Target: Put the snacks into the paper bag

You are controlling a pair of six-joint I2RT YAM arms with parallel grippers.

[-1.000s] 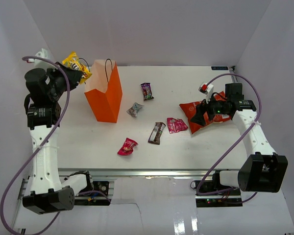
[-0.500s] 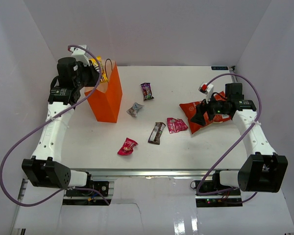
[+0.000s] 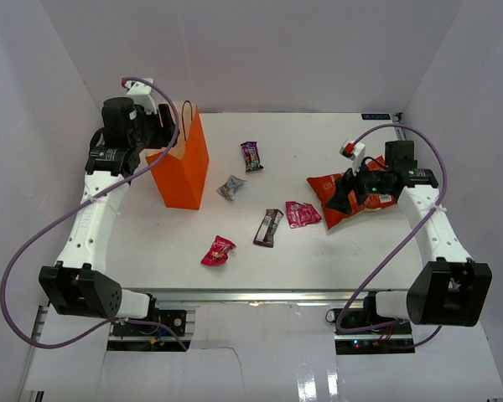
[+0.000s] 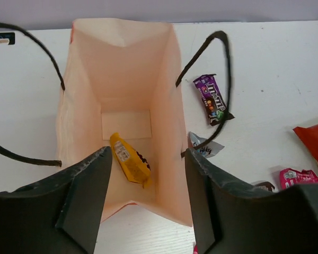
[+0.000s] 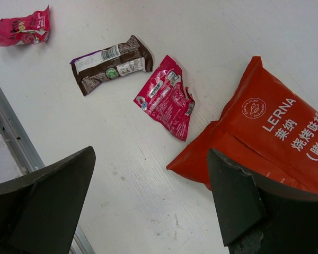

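Paper bag [image 3: 184, 172] stands far-left on table [image 3: 335, 260], yellow candy [image 4: 130, 164] lying inside, left gripper [image 4: 147, 156] spread empty over its mouth, right gripper [image 5: 149, 153] spread empty at chip bag [image 5: 275, 132] corner; risk: left retracting snags cord handle [image 4: 222, 69], tips bag

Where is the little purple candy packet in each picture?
Top external: the small purple candy packet lies in the upper middle, right of the tall orange paper bag.
Left wrist: right of centre, just outside the bag.
Right wrist: not in it.
Shared landmark: the big red-orange chip bag.
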